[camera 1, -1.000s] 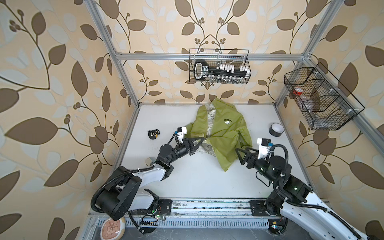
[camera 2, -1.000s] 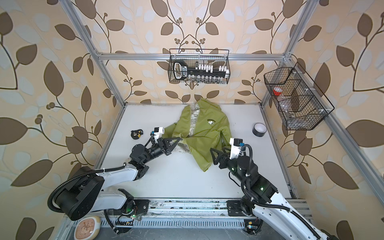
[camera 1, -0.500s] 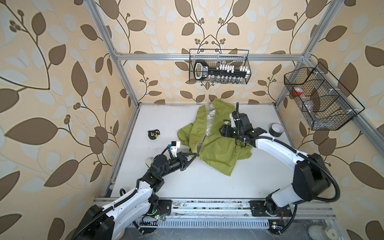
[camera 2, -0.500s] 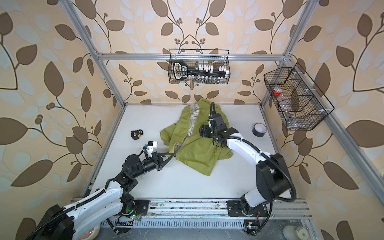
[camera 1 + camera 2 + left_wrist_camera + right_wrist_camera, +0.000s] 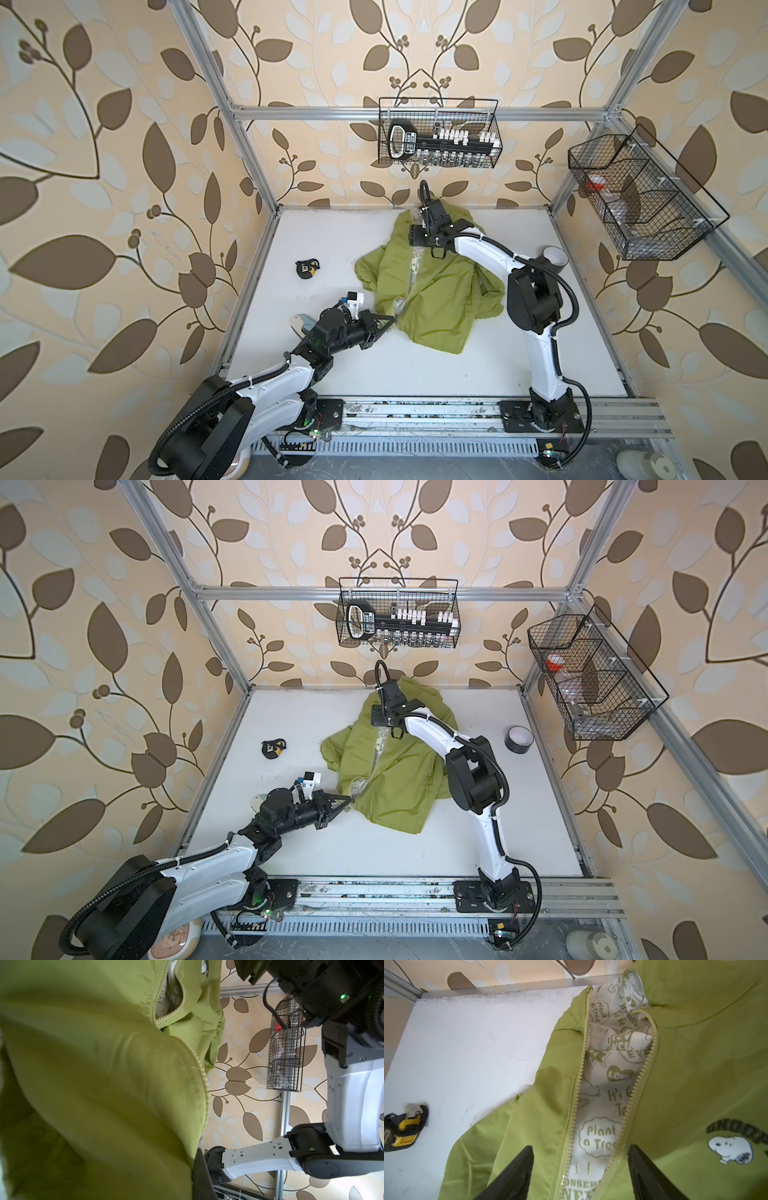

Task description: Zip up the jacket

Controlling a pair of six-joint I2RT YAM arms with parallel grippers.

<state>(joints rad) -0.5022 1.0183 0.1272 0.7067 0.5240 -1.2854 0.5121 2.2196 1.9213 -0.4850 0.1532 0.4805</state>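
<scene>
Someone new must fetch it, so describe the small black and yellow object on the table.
On the white table, find the green jacket. The black and yellow object lies alone to its left in both top views, the only yellow thing there.

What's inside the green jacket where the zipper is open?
Between the open zipper rows of the jacket shows a pale lining printed with green words like "Plant a Tree" and "Love". Deeper inside is covered by the fabric.

Twin overhead views; both wrist cameras close on jacket (image 5: 695, 1064).
</scene>
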